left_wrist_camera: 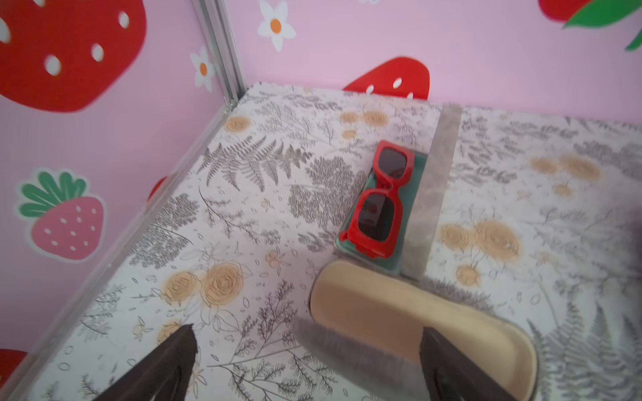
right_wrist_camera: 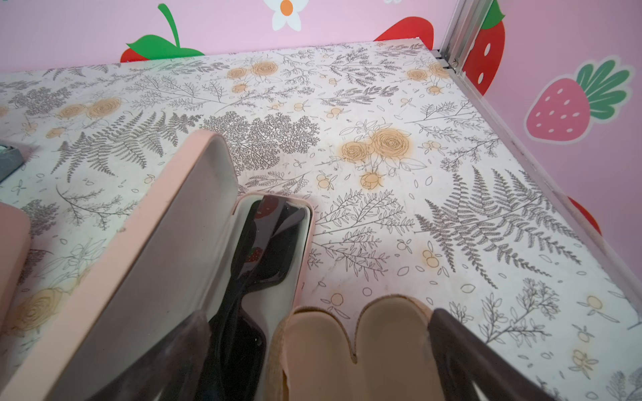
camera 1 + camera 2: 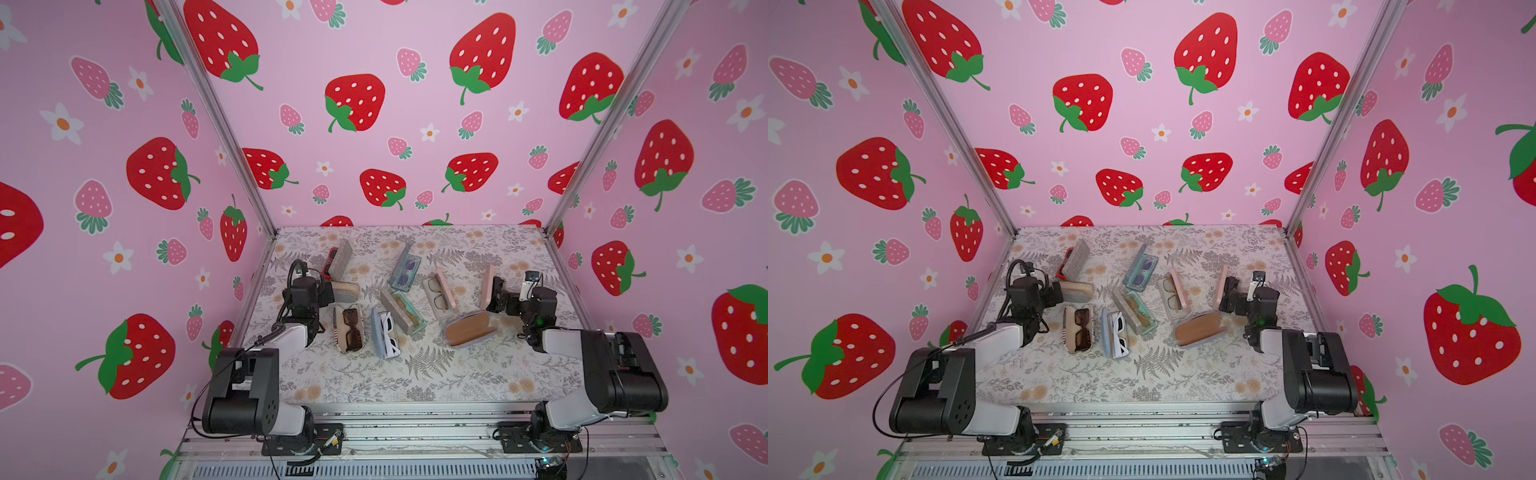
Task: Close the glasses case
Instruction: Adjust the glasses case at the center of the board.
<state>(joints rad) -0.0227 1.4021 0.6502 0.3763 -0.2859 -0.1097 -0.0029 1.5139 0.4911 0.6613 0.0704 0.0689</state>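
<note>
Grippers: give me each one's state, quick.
Left gripper: open, holding nothing.
Right gripper: open, holding nothing.

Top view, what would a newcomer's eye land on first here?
Pink walls covered in big red strawberries dominate everything. Below, open glasses cases lie scattered across the floral table, and bright red sunglasses sit in a grey-lidded case at the back left.
</note>
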